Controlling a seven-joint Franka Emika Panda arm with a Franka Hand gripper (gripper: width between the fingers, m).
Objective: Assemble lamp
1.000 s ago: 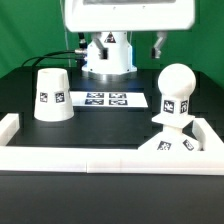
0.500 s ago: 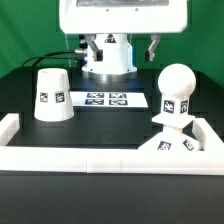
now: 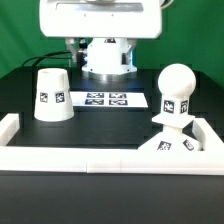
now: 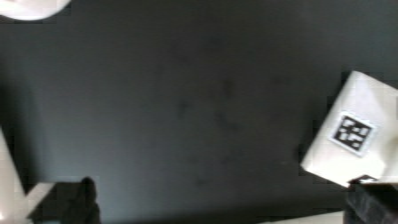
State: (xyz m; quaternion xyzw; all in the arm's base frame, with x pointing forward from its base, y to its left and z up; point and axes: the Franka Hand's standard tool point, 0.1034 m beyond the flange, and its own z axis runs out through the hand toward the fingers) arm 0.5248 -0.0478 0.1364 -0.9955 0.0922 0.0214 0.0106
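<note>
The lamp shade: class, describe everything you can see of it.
The lamp shade is a white, matte, plastic-looking tapered cup, standing alone on the black table with its narrow end up. A black-and-white square tag faces the camera. It sits toward the exterior view's left, beside the marker board, untouched by any other part.

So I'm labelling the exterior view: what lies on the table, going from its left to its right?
Lamp shade → marker board → bulb, standing on the square base.
</note>
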